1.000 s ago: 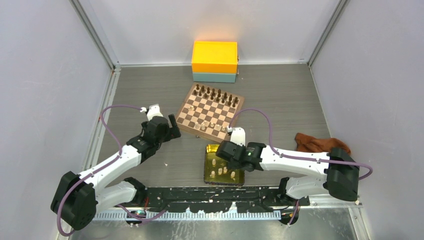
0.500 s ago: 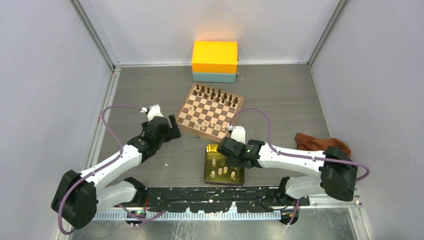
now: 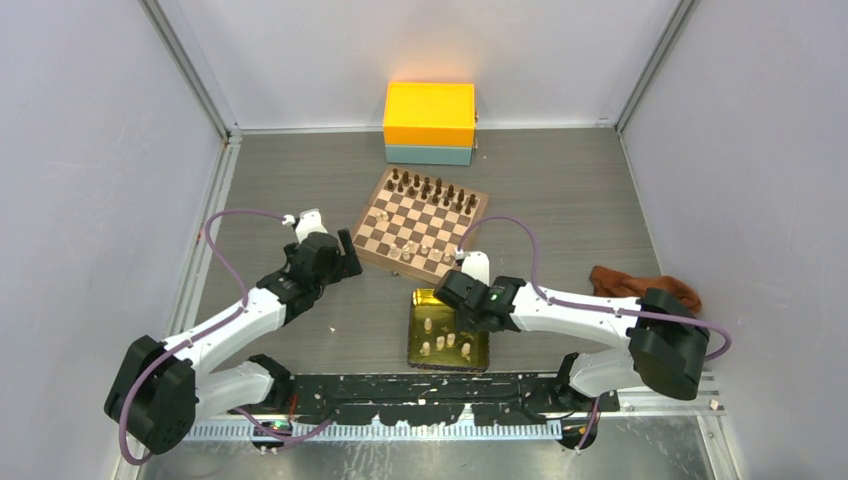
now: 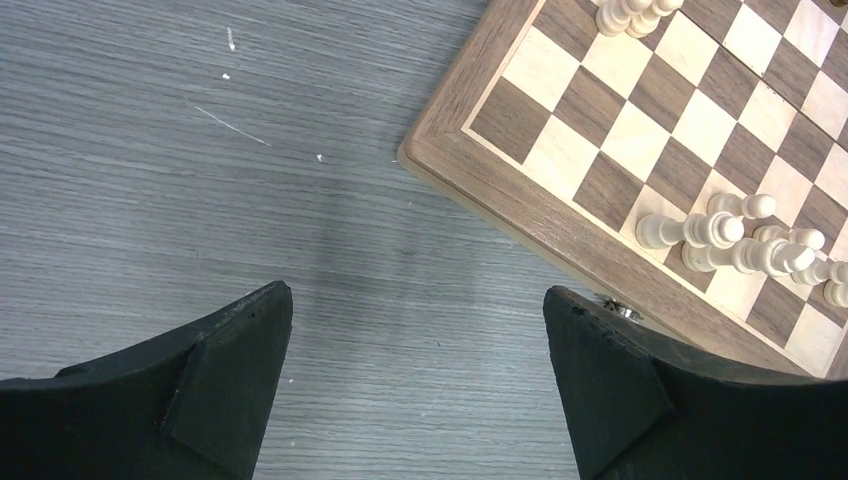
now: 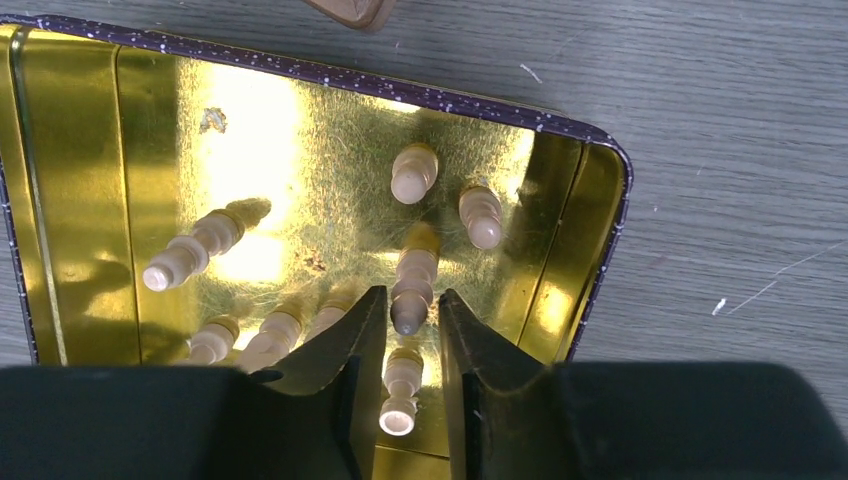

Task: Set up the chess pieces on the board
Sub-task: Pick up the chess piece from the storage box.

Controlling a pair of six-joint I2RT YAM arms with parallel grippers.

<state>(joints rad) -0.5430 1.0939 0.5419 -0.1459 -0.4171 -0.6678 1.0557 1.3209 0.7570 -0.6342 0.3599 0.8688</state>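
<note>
Right wrist: right gripper (image 5: 410,297) flanks a cream chess piece (image 5: 415,262) inside the tin tray (image 5: 70,150); whether it grips is unclear. Left gripper (image 4: 418,292) gapes wide.

board (image 3: 422,223): light & dark brown checks, plain brown border.
chess pieces (image 5: 413,275): pale cream.
dark pieces (image 3: 432,187), far side of board: dark brown.
tray (image 5: 80,150), near side of board: shiny gold, dark rim w/ white specks.
box (image 3: 430,122), behind board: orange-yellow top, teal bottom.
cloth (image 3: 625,285), right of board: rust brown.
table (image 3: 560,190): grey, wood-grain streaks.
arms (image 3: 235,322): white & black.
</note>
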